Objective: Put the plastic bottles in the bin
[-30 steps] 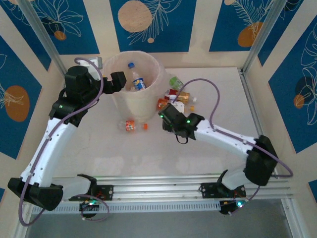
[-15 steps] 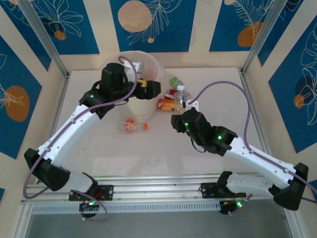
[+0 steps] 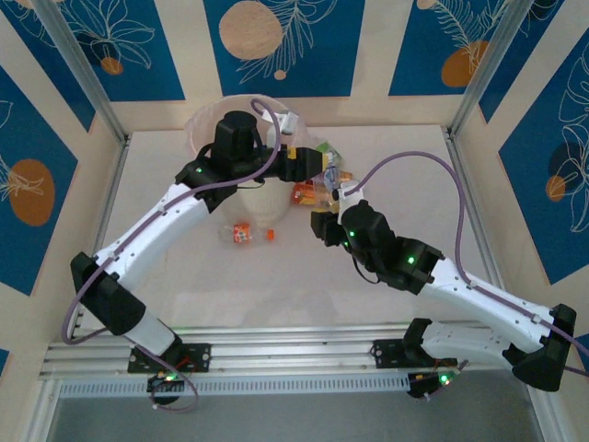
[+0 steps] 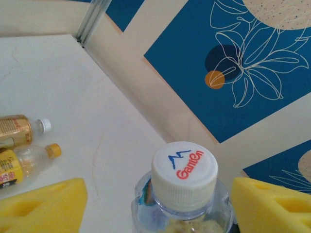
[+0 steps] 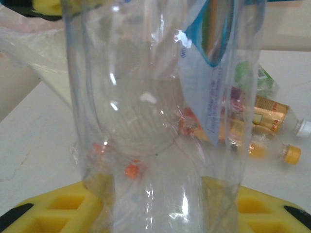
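My right gripper [image 5: 155,208] is shut on the lower body of a clear plastic bottle [image 5: 155,97] with a blue label and holds it upright. Its white cap [image 4: 184,172] stands between my left gripper's [image 4: 158,194] yellow fingers [image 4: 41,204]. Those jaws are open, with a gap on the left side and the right finger close against the bottle. In the top view my left gripper [image 3: 324,166] reaches across the pale bin [image 3: 202,118] to just above my right gripper [image 3: 324,210], to the right of the bin.
A crushed orange bottle [image 3: 241,233] lies in front of the bin. Orange-labelled bottles [image 3: 304,193] and a green one [image 3: 327,147] lie right of it. An amber white-capped bottle [image 5: 277,114] and a yellow-capped one [image 5: 272,145] rest on the table.
My left arm swung from the bin's left side across it to the right, and its jaws have narrowed round the bottle's cap. My right arm raised the clear bottle toward it.
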Controlling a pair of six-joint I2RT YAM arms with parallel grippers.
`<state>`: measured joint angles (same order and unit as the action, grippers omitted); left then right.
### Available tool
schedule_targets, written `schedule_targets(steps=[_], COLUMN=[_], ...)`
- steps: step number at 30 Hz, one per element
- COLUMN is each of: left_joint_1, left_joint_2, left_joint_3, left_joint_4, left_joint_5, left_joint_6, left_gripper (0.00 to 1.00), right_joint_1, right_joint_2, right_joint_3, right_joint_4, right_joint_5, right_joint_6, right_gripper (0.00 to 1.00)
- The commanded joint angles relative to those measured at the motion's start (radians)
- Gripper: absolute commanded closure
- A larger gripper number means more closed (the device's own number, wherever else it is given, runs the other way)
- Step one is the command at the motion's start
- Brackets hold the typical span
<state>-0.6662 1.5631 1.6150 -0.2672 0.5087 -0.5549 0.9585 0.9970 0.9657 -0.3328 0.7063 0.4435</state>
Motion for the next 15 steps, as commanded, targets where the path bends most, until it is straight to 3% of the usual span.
schedule_targets(steps=[1, 10, 15], left_joint_1=[-0.012, -0.013, -0.013], left_joint_2=[0.013, 0.038, 0.035], left_joint_3=[0.038, 0.051, 0.051], left_joint_4=[0.065, 0.094, 0.084], left_joint_5=[0.053, 0.082, 0.085], left_joint_6=[-0.029, -0.057, -0.049], left_gripper=[0.28, 0.54, 0.75], right_joint_1=[0.009, 0.014, 0.015], right_joint_2=[-0.005, 0.012, 0.025], right_joint_3=[-0.001, 0.011, 0.020], right_joint_4=[0.057, 0.063, 0.063], right_joint_5=[-0.013, -0.026, -0.021], right_joint_6=[-0.036, -0.045, -0.042], right_gripper=[0.53, 0.53, 0.53])
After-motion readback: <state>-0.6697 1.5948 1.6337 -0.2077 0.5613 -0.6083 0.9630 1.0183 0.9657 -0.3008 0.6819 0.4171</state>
